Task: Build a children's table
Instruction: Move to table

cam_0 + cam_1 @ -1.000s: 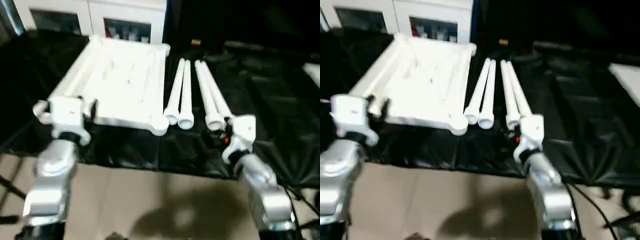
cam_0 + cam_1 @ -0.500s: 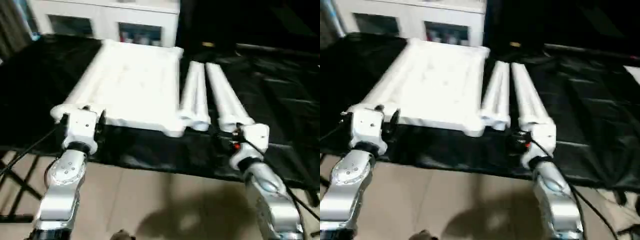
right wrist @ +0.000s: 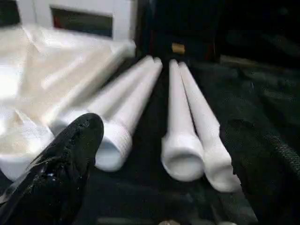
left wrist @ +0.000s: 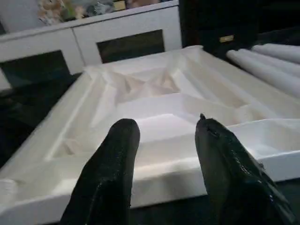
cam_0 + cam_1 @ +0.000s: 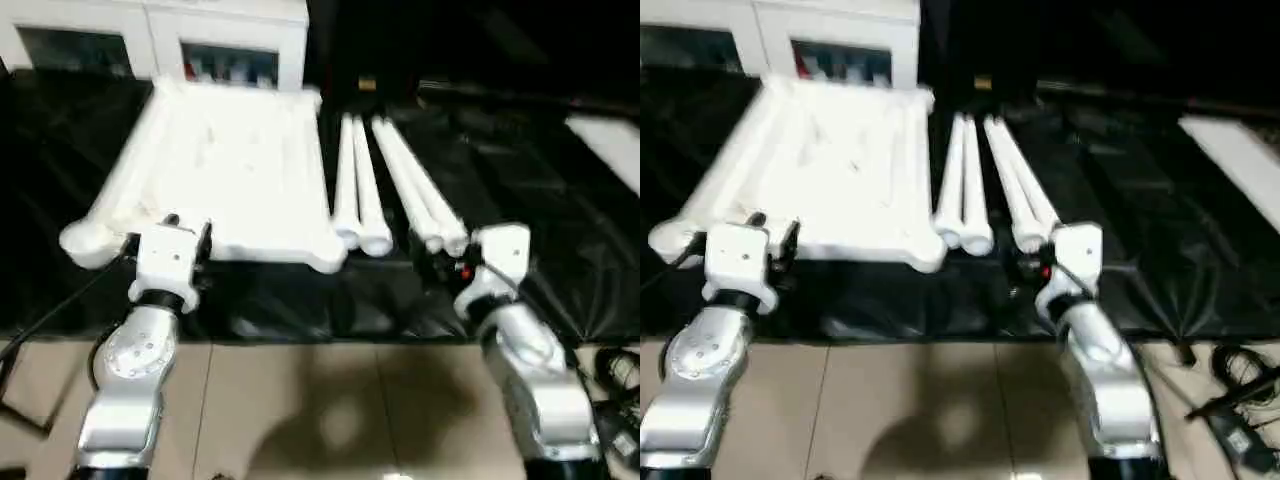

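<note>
The white tabletop point(image 5: 220, 165) lies underside up on a black cloth, its ribs point(image 4: 154, 93) and a round corner socket point(image 5: 325, 258) showing. Four white legs point(image 5: 365, 195) lie side by side to its right, threaded ends point(image 3: 115, 145) toward me. My left gripper point(image 4: 161, 131) hovers just before the tabletop's near edge, open, with nothing between its fingers. My right gripper point(image 3: 161, 129) stands wide open just short of the legs' near ends, holding nothing.
A white glass-door cabinet point(image 5: 225, 35) stands behind the tabletop. Black cloth point(image 5: 520, 180) covers the work surface, with a white panel point(image 5: 610, 145) at the far right. Tan floor point(image 5: 300, 400) lies below, and cables point(image 5: 1240, 400) trail at the right.
The head views have swung and tilted. Both grippers stay before the tabletop and the legs with the same opening; nothing has been taken hold of.
</note>
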Robot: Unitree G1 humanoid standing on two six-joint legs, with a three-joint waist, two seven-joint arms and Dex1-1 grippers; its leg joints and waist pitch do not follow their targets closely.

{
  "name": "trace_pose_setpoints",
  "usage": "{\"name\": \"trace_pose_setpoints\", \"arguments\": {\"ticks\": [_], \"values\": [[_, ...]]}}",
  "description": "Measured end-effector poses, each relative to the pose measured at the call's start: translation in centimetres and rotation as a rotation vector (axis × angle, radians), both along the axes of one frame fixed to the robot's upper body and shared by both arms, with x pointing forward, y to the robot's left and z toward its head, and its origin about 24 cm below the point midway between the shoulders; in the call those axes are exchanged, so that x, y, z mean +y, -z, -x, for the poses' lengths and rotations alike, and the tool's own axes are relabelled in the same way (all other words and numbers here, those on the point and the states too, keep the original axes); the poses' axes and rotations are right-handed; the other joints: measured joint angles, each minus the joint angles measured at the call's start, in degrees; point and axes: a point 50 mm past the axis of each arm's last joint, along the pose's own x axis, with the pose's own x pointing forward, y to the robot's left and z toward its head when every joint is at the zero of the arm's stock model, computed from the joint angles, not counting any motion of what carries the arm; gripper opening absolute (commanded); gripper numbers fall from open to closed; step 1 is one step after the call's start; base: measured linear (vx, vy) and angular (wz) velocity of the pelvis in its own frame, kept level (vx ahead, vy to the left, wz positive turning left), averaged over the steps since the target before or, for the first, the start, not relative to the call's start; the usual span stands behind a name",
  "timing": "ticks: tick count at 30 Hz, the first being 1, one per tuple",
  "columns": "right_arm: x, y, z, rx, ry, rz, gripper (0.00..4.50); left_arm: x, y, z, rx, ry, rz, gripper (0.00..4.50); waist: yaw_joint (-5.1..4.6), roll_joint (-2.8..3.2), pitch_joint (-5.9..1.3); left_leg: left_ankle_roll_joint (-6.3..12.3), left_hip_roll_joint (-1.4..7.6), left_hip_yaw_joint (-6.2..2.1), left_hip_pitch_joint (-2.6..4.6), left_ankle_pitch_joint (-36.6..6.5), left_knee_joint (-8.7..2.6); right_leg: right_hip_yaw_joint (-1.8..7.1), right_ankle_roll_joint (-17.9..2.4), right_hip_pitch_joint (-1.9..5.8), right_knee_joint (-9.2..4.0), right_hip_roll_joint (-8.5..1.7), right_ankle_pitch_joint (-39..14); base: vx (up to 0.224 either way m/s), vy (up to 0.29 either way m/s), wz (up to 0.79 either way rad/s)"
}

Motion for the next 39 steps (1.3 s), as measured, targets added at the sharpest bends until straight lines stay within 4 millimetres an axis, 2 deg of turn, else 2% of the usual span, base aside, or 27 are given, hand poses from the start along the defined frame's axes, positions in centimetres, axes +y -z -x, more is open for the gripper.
{"name": "trace_pose_setpoints", "arguments": {"ticks": [6, 7, 8, 10, 12, 13, 14, 15, 18, 20, 22, 23, 24, 25, 26, 27, 28, 29, 30, 31, 32, 33, 34, 35, 36, 37, 39], "values": [[0.9, 0.0, 0.1, -0.006, -0.064, 0.020, 4.50, 0.7, -0.4, -0.1, -0.011, -0.002, -0.057, 2.21, 1.12, 0.96, 0.60, -1.57, 0.32, -0.30, 0.74, 0.56, -0.75, -0.13, -1.20, 0.16, 0.32, 0.45, -0.41, -0.018, -0.066, 0.00], [1.2, 0.0, 0.1, -0.008, -0.079, 0.029, 4.50, 0.7, -0.5, -0.1, -0.011, 0.001, -0.056, 2.21, 1.29, 1.04, 0.75, -1.54, 0.21, -0.56, 0.45, 0.60, -0.78, -0.37, -1.21, 0.43, 0.30, 0.36, -0.39, 0.000, 0.000, 0.00], [1.4, 0.0, 0.2, -0.009, -0.091, 0.044, 4.50, 0.6, -0.6, -0.1, -0.014, 0.005, -0.056, 2.21, 0.90, 1.45, 0.90, -1.25, -0.34, -2.08, 0.09, 0.78, -0.75, -1.80, -1.13, 0.94, -0.08, -0.10, -0.45, -0.037, -0.008, 0.20], [1.8, 0.2, 0.3, -0.001, -0.117, 0.046, 4.50, 0.7, -1.0, -0.4, -0.028, 0.007, -0.059, 2.21, 1.03, 1.99, 1.26, -1.26, -0.50, -4.07, 0.01, 0.77, -0.82, -4.47, -0.92, 2.93, -1.74, -0.53, -0.55, -0.022, -0.002, 0.43], [2.2, 0.2, 0.4, -0.005, -0.129, 0.035, 4.50, 0.9, -1.2, -0.4, -0.034, 0.006, -0.065, 2.21, 1.40, 2.75, 1.79, -1.26, -0.34, -5.09, 0.51, 0.74, -0.84, -7.17, -0.67, 5.49, -3.45, -1.11, -0.70, 0.030, 0.008, 0.52], [2.2, 0.1, 0.3, -0.008, -0.128, 0.033, 4.50, 0.9, -1.2, -0.4, -0.035, 0.005, -0.065, 2.21, 1.40, 3.08, 1.95, -1.24, 0.00, -4.91, 1.22, 0.70, -0.85, -7.81, -0.41, 6.13, -4.00, -1.18, -0.86, 0.042, 0.009, 0.54], [2.4, 0.1, 0.3, -0.010, -0.130, 0.017, 4.50, 1.2, -1.1, -0.3, -0.030, -0.002, -0.069, 2.21, 1.87, 3.08, 2.24, -1.34, 0.41, -3.97, 2.16, 0.62, -1.24, -7.15, -0.41, 6.58, -3.99, -1.06, -1.04, 0.067, 0.007, 0.39], [2.9, -0.3, 0.1, -0.023, -0.138, -0.017, 4.50, 1.6, -1.1, -0.2, -0.024, -0.014, -0.076, 2.21, 1.99, 3.14, 2.31, -1.22, 0.09, -3.68, 2.94, 0.46, -1.30, -5.66, -0.83, 6.81, -3.24, -0.71, -1.75, 0.093, 0.016, 0.12], [3.0, -0.4, 0.1, -0.025, -0.139, -0.044, 4.50, 2.0, -1.3, -0.3, -0.032, -0.030, -0.068, 2.21, 1.23, 2.39, 2.04, -1.38, -0.94, -3.08, 4.21, -0.38, -1.43, -2.24, -1.20, 6.53, -1.28, -0.38, -3.08, 0.105, -0.002, 0.08], [2.5, -0.4, 0.1, -0.025, -0.124, -0.032, 4.50, 1.5, -1.3, -0.4, -0.036, -0.019, -0.050, 2.21, 1.53, 2.24, 1.50, -1.17, -0.76, -2.90, 3.67, -0.54, -1.58, -1.83, -0.72, 7.07, -1.86, -0.01, -3.21, 0.106, -0.027, 0.05], [1.7, -0.2, 0.2, -0.017, -0.094, -0.031, 4.50, 0.3, -1.2, -0.6, -0.035, 0.021, -0.030, 2.21, 1.95, 3.40, 1.09, 0.74, -0.50, -3.45, 2.42, -1.19, -0.31, -1.88, -0.40, 7.06, -2.34, 0.42, -3.46, 0.112, -0.009, 0.00], [1.6, -0.2, 0.2, -0.017, -0.085, -0.031, 4.50, 0.3, -1.2, -0.6, -0.036, 0.023, -0.025, 2.21, 2.05, 3.85, 0.79, 0.71, -0.33, -3.73, 1.73, -1.20, 0.16, -1.94, -0.22, 7.11, -2.61, 0.77, -3.59, 0.132, 0.016, 0.00], [1.5, -0.3, 0.1, -0.020, -0.080, -0.031, 4.50, 0.5, -1.3, -0.6, -0.037, 0.018, -0.020, 2.21, 2.08, 4.00, 0.59, 0.24, -0.30, -4.25, 1.61, -1.45, 0.22, -2.08, 0.12, 7.05, -2.56, 0.87, -3.71, 0.178, 0.016, 0.02], [1.7, -0.4, 0.1, -0.024, -0.079, -0.039, 4.50, 0.9, -1.2, -0.6, -0.034, 0.007, -0.022, 2.21, 1.39, 3.80, 0.55, -0.15, -0.52, -4.55, 1.93, -1.75, 0.28, -1.89, 0.30, 6.39, -1.82, 0.79, -3.92, 0.178, 0.016, 0.02], [2.5, -0.5, 0.0, -0.029, -0.101, -0.047, 4.50, 1.3, -1.0, -0.4, -0.025, -0.007, -0.024, 2.21, 1.04, 3.43, 0.42, 0.06, -1.03, -5.02, 2.06, -2.09, 0.27, -1.56, 0.16, 4.65, 1.08, 0.29, -3.98, 0.180, -0.013, -0.03], [3.1, -0.6, 0.0, -0.032, -0.119, -0.056, 4.50, 1.9, -0.6, -0.4, -0.006, -0.028, -0.024, 2.21, 0.46, 3.26, 0.32, 0.37, -1.57, -5.67, 2.49, -2.49, 0.32, -1.17, 0.33, 2.15, 4.94, -0.23, -3.98, 0.110, -0.039, -0.12], [3.1, -0.6, 0.1, -0.031, -0.121, -0.055, 4.50, 2.0, -0.6, -0.4, -0.004, -0.030, -0.022, 2.21, 0.20, 3.04, 0.21, 0.73, -1.84, -5.91, 2.80, -2.78, 0.32, -0.21, 0.80, 0.36, 5.74, -0.29, -3.83, 0.110, -0.039, -0.12], [3.0, -0.5, 0.1, -0.029, -0.116, -0.052, 4.50, 2.0, -0.7, -0.4, -0.005, -0.026, -0.022, 2.21, -0.25, 2.62, 0.04, 0.75, -2.17, -5.86, 3.00, -2.90, 0.27, 0.33, 1.61, -1.11, 5.20, -0.77, -3.35, 0.064, -0.058, -0.12], [2.7, -0.5, 0.1, -0.029, -0.107, -0.050, 4.50, 1.8, -0.8, -0.5, -0.010, -0.019, -0.019, 2.21, -0.59, 0.94, -0.01, 0.69, -3.26, -5.09, 3.39, -3.26, 0.33, 1.63, 1.18, -1.70, 1.08, -1.92, -1.62, 0.050, -0.078, 0.00], [2.3, -0.5, 0.1, -0.026, -0.094, -0.047, 4.50, 1.5, -0.7, -0.5, -0.009, -0.010, -0.008, 2.21, -0.63, 0.65, 0.30, 0.58, -3.40, -4.65, 3.62, -3.71, 0.69, 2.09, 0.80, -1.44, 1.66, -2.09, 0.16, 0.050, -0.078, 0.00], [1.8, -0.2, 0.3, -0.015, -0.078, -0.045, 4.50, 0.8, -0.4, -0.5, 0.001, 0.013, 0.001, 2.21, -0.22, 0.77, 0.45, 2.41, -3.25, -4.68, 4.00, -4.51, 1.11, 2.36, 0.61, -0.75, 1.16, -1.68, -0.19, 0.030, -0.078, 0.04], [1.4, -0.1, 0.3, -0.007, -0.061, -0.044, 4.50, 0.3, -0.3, -0.5, 0.007, 0.037, 0.005, 2.21, 0.16, 1.07, 0.64, 3.32, -3.02, -5.17, 3.93, -5.06, 2.39, 2.36, 0.29, 0.26, 0.35, -1.06, -0.05, 0.024, -0.075, -0.04], [1.1, -0.2, 0.3, -0.007, -0.053, -0.039, 4.50, 0.2, -0.3, -0.5, 0.007, 0.041, 0.006, 2.21, 0.45, 1.28, 0.68, 2.93, -2.99, -5.17, 3.83, -5.01, 2.83, 2.70, 0.16, 0.90, 0.05, -0.47, -0.10, 0.024, -0.075, -0.04], [1.1, -0.3, 0.3, -0.012, -0.052, -0.038, 4.50, 0.3, -0.3, -0.5, 0.007, 0.040, 0.003, 2.21, 0.75, 1.83, 0.67, 2.28, -2.63, -5.17, 3.88, -4.81, 2.24, 3.37, 0.02, 1.55, -0.21, 0.78, -0.13, 0.043, -0.061, -0.11], [1.2, -0.4, 0.3, -0.018, -0.058, -0.041, 4.50, 0.6, -0.4, -0.5, 0.005, 0.034, -0.002, 2.21, 1.11, 2.85, 0.72, -1.50, -1.64, -5.04, 4.39, -3.84, 1.44, 3.84, -0.24, 2.03, -0.21, 2.24, -0.09, 0.052, 0.001, -0.32], [1.5, -0.4, 0.3, -0.018, -0.062, -0.052, 4.50, 1.0, -0.3, -0.4, 0.008, 0.021, -0.009, 2.21, 1.00, 2.78, 0.73, -2.90, -1.14, -4.62, 4.89, -4.13, 1.23, 3.99, -0.32, 2.27, -0.41, 2.37, -0.05, 0.052, 0.001, -0.32], [2.4, -0.3, 0.3, -0.014, -0.094, -0.067, 4.50, 1.4, -0.3, -0.4, 0.011, 0.010, -0.011, 2.21, 0.12, 2.53, 0.66, -2.77, -1.27, -4.42, 5.33, -4.03, 0.40, 2.84, -1.28, 2.31, -0.85, 1.52, -0.13, 0.097, 0.023, -0.09]]}}
